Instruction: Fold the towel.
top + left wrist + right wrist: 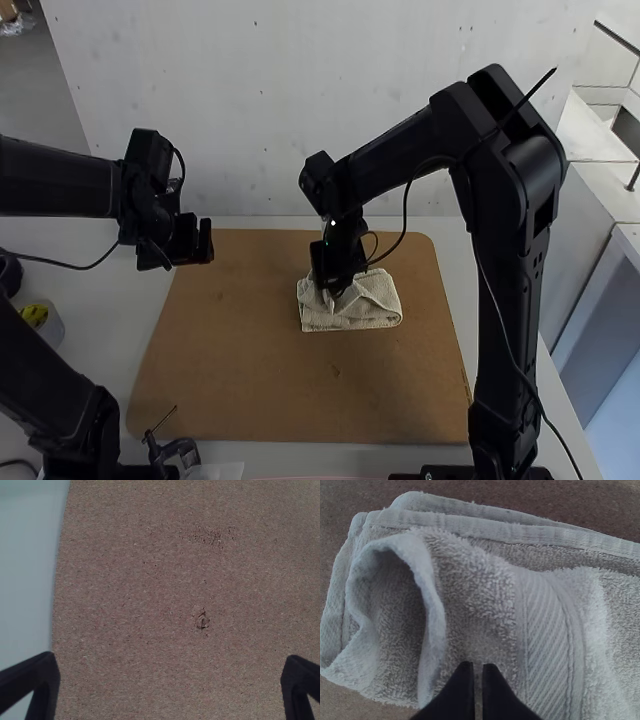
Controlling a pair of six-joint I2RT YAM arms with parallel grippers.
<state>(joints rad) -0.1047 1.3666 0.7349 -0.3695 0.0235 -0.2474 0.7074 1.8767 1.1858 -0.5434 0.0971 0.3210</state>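
Brown board (pixel 250 380), small towel (pixel 372 312): folding well along, top layer unsettled

The board lies on a pale tabletop (pixel 350 455). Reading the board as a clock face with twelve at its far edge, the towel sits just off centre towards two o'clock. It lies in a compact, layered bundle, so most of the folding looks done. What seems left is the upper layer, which is rumpled and lifted into an open loop at one end; it probably needs laying flat and the edges evening up.

The right arm (pixel 500 210) rises from around five o'clock, bends high at the elbow and slopes down to the towel. Its pincer (pixel 477 667) is drawn nearly together and appears clamped on the raised upper cloth. The left arm (pixel 65 185) reaches in from ten o'clock, its pincer (pixel 170 661) wide apart above the board, well clear of the towel.
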